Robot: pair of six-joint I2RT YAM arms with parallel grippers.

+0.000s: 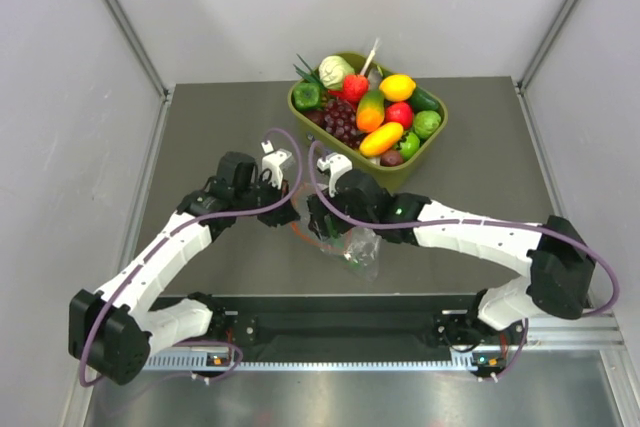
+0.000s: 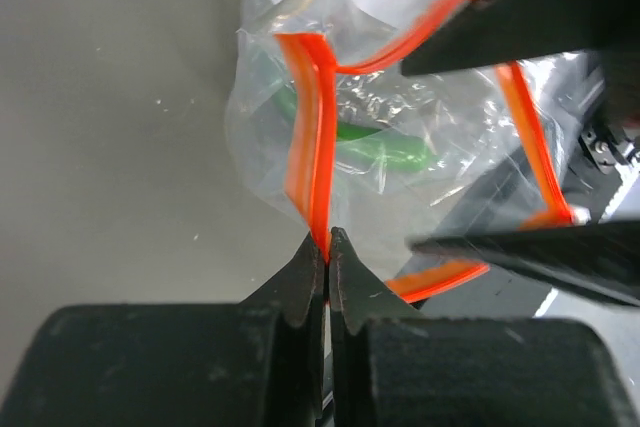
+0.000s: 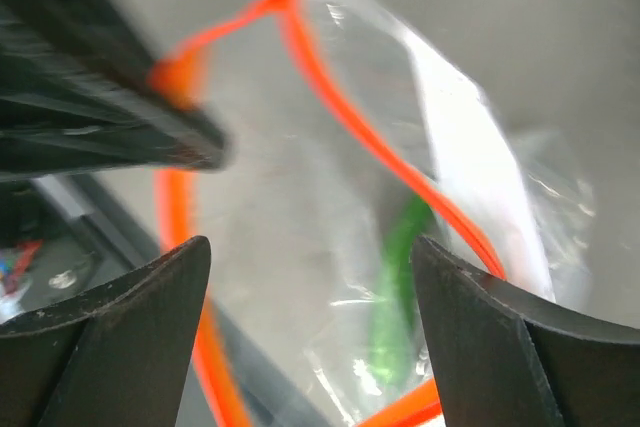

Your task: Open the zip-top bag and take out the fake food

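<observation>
1. Your left gripper [image 2: 327,239] is clenched on the orange-red zip strip [image 2: 310,127] of the zip-top bag [image 2: 420,117]. Its tips meet on the strip at the lower centre of the left wrist view.
2. Your right gripper [image 3: 310,257] is released, with the jaws spread wide and nothing pinched between them. Its two dark fingers [image 2: 530,7] cross the right side of the left wrist view, one above the bag's mouth and one below it. You cannot tell from these views whether they touch the plastic.
3. The bag's mouth is parted. In the right wrist view the strip forms an open loop from the upper centre down to the bottom edge.
4. A green piece of fake food [image 2: 390,152] lies inside the bag, at the centre of the left wrist view.
5. In the top view the bag sits just below the middle of the frame on the dark table [image 1: 210,127], between your two grippers.
6. An olive-green tub [image 1: 425,159] filled with toy fruit and vegetables stands at the upper centre, apart from the bag.
</observation>
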